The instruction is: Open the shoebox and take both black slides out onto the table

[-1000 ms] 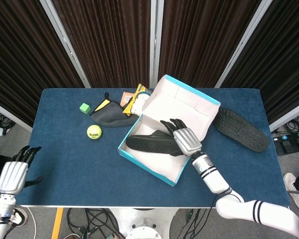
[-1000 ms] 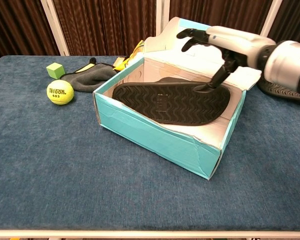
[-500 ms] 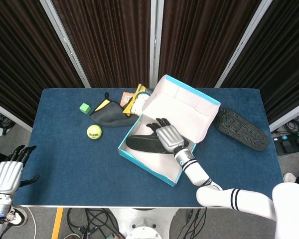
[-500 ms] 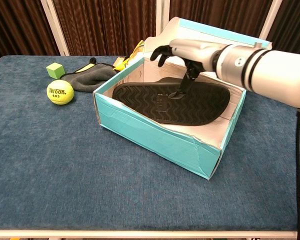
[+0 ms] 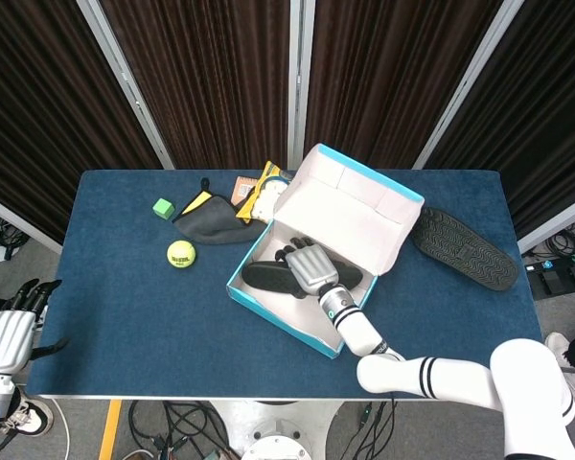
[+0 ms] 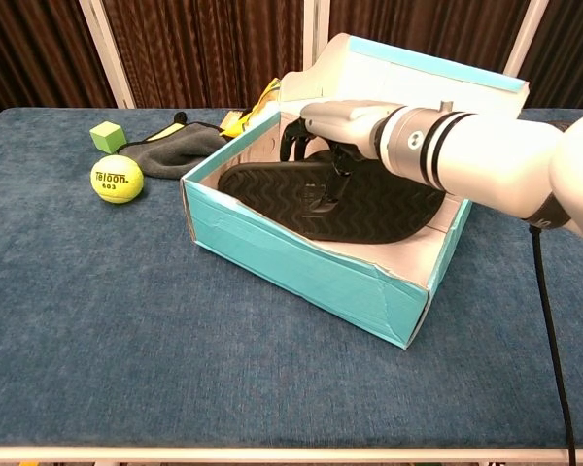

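chest view shows our right hand (image 6: 321, 131), fingers spread and holding nothing, over the slide (image 6: 369, 204) standing on its side in the box (image 6: 301, 267); light, bendy rubber, so we'd pinch its edge.

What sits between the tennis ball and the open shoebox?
Nothing: in the head view only bare blue tabletop separates the tennis ball from the shoebox. The grey cloth lies further back.

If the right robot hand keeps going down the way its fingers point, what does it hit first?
Most likely the black slide standing on its side in the shoebox. The right robot hand is directly above it, fingertips at or near the sole; contact is unclear.
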Tool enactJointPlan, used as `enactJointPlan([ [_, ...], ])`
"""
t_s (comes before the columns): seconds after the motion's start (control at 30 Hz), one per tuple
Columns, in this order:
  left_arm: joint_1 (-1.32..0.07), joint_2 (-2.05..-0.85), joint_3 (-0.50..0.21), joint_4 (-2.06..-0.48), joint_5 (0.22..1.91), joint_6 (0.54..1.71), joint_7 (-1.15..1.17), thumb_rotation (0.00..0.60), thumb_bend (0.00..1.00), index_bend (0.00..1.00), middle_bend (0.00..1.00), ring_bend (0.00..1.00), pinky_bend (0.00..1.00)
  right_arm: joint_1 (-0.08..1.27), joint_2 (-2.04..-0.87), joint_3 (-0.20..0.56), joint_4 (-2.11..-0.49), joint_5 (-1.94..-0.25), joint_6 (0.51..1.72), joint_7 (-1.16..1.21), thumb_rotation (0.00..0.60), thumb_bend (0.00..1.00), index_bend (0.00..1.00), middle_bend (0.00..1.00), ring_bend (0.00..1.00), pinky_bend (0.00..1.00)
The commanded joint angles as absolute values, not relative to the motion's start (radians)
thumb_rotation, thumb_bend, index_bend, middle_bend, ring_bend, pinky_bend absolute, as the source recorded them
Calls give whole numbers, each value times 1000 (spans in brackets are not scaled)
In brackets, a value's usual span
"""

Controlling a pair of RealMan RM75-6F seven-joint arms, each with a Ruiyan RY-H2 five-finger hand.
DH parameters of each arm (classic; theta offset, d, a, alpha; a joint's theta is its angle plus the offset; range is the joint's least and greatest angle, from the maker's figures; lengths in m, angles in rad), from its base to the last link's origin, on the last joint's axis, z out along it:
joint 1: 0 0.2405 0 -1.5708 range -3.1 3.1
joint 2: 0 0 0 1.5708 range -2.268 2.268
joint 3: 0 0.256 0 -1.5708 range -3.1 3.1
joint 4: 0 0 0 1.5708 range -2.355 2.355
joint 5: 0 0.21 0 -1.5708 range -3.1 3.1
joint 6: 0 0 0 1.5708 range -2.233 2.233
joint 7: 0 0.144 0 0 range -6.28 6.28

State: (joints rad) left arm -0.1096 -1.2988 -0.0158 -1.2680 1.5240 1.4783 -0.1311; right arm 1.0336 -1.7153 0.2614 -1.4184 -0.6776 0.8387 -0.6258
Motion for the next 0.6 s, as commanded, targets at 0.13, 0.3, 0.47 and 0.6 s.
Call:
enactJointPlan([
  [0.13,-108,-1300,-15,-1262,1524,1477,-138,600,0,142,172,114,339,1045,-1749,250,-1393,-695,873,-623,600,162,392,309,199,206],
  [0.3,-106,-1298,-15,-1259,1523,1477,-142,600,0,142,173,114,339,1044,-1770,238,-1373,-716,907,-626,600,315,570,452,339,329],
  [0.47,-106,-1300,-15,-1260,1522,1474,-144,600,0,142,172,114,340,1038,-1768,235,-1381,-737,917,-611,600,370,646,508,396,408],
  [0.6,-107,-1300,-16,-1263,1522,1473,-139,600,0,142,172,113,342,1022,-1746,238,-1413,-775,932,-580,600,385,659,518,404,419],
])
